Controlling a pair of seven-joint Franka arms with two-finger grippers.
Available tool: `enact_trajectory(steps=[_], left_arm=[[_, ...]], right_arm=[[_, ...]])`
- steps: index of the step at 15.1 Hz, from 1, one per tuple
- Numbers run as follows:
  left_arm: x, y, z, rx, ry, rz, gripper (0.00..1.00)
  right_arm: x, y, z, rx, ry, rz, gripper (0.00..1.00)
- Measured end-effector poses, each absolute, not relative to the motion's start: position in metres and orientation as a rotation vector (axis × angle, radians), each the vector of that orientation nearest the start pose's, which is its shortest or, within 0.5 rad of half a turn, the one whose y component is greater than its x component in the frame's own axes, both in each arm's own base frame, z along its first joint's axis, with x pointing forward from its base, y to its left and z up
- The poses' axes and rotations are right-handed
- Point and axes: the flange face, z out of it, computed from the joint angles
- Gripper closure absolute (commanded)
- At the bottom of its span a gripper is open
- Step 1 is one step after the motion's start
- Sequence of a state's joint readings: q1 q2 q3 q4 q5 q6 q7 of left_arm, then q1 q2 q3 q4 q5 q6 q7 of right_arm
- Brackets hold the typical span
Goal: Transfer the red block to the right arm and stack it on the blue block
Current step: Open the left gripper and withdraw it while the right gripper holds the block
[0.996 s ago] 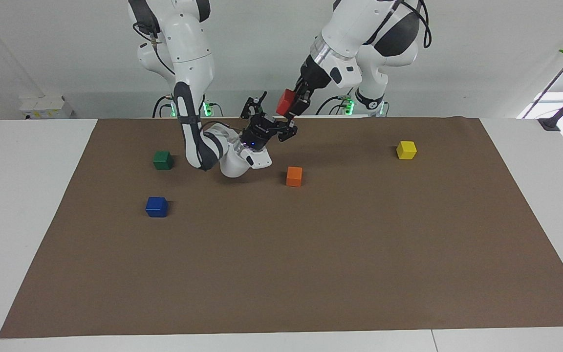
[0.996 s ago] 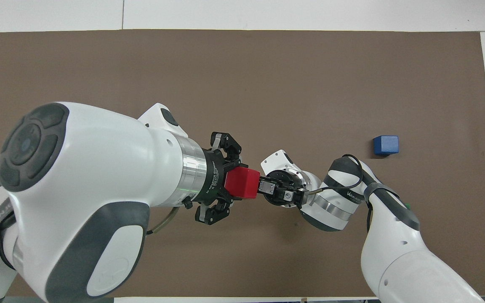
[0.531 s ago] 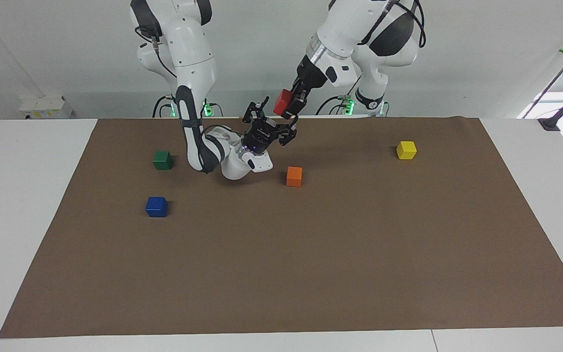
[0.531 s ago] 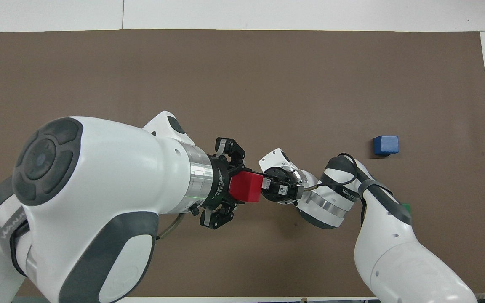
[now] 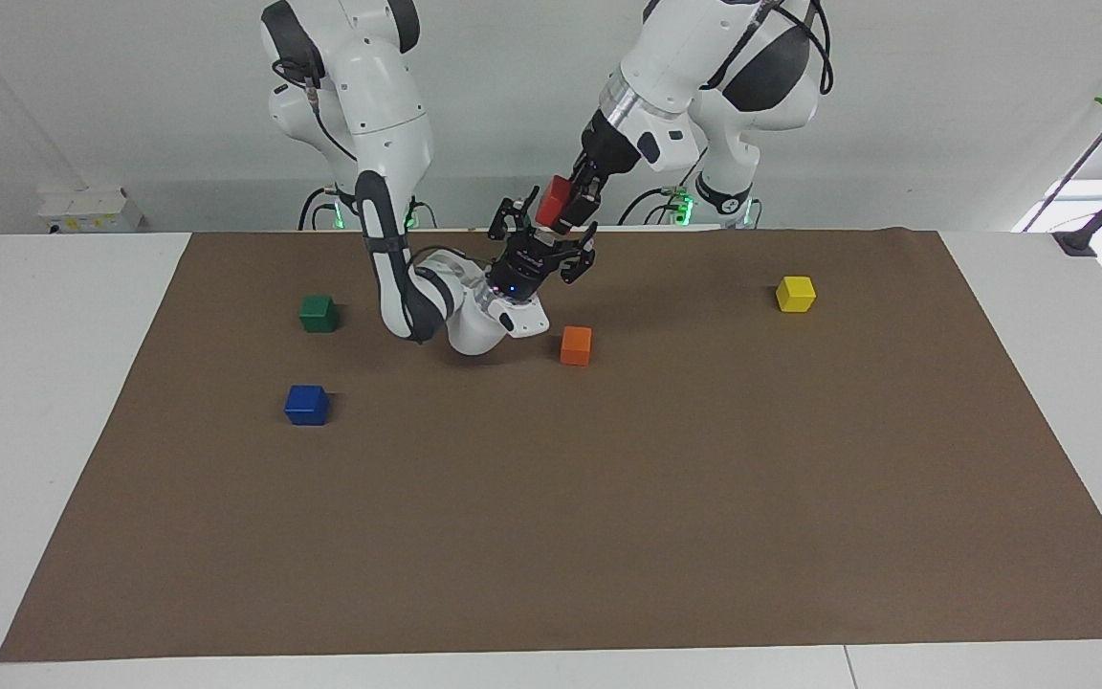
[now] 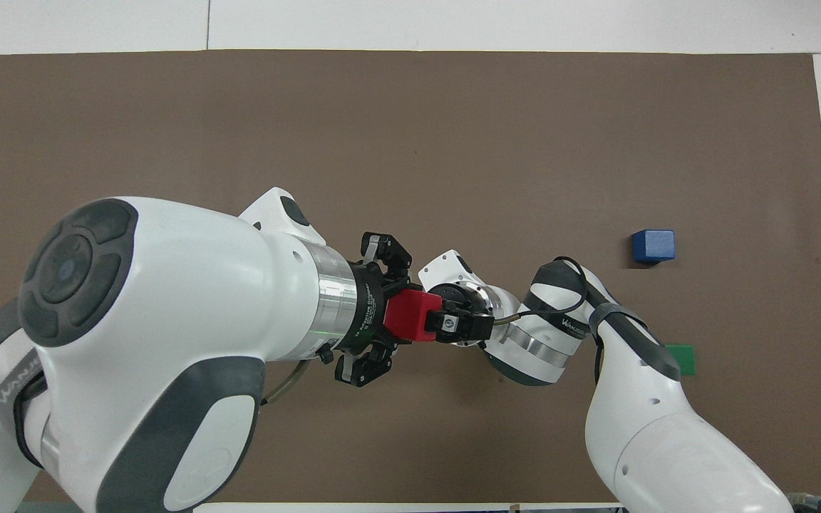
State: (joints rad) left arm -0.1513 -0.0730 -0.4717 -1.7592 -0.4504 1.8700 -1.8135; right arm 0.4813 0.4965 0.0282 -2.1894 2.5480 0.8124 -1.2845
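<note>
Over the surface (image 5: 608,526), the right pincer (image 5: 549,234) has moved across to the red block (image 5: 552,198), held aloft in the left pincer (image 5: 565,209). I cannot tell whether the right one grips yet. Handover looks imminent; the blue block (image 5: 306,405) waits.

Bright, even overhead lighting, soft short shadows beside the blocks on the worktop (image 5: 54,402), sharp focus, no glare

wall (image 5: 943,115): plain white
table (image 5: 54,383): white, brown mat (image 5: 608,498) covering most
light: bright window patch at one corner
</note>
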Motion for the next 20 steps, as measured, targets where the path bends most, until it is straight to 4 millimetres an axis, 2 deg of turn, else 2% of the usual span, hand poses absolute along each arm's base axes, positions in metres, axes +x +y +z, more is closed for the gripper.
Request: enact_trajectory(steps=[5,6,7,10,12,15,18,20], left_arm=[[0.432,-0.355,0.603,-2.726,-2.033,0.557,0.99],[0.432,-0.355,0.603,-2.726,-2.033,0.557,0.38],[0.432,-0.355,0.603,-2.726,-2.033,0.557,0.00],[0.429,-0.358,0.603,-2.722,-2.036,0.560,0.00],[0.437,-0.347,0.606,-2.717,-2.062,0.548,0.00],[0.458,-0.304,0.609,-2.776,-2.002,0.506,0.00],[0.482,-0.241,0.604,-2.845,-1.853,0.499,0.00],[0.493,-0.207,0.597,-2.933,-1.731,0.473,0.00]], right_arm=[[0.456,0.341,0.322,-0.478,-0.047,-0.269,1.00],[0.456,0.341,0.322,-0.478,-0.047,-0.269,1.00],[0.456,0.341,0.322,-0.478,-0.047,-0.269,1.00],[0.457,0.350,0.318,-0.522,-0.034,-0.266,1.00],[0.456,0.352,0.319,-0.525,-0.035,-0.263,1.00],[0.456,0.353,0.319,-0.523,-0.037,-0.264,1.00],[0.457,0.353,0.321,-0.521,-0.039,-0.265,1.00],[0.459,0.353,0.326,-0.515,-0.048,-0.269,1.00]])
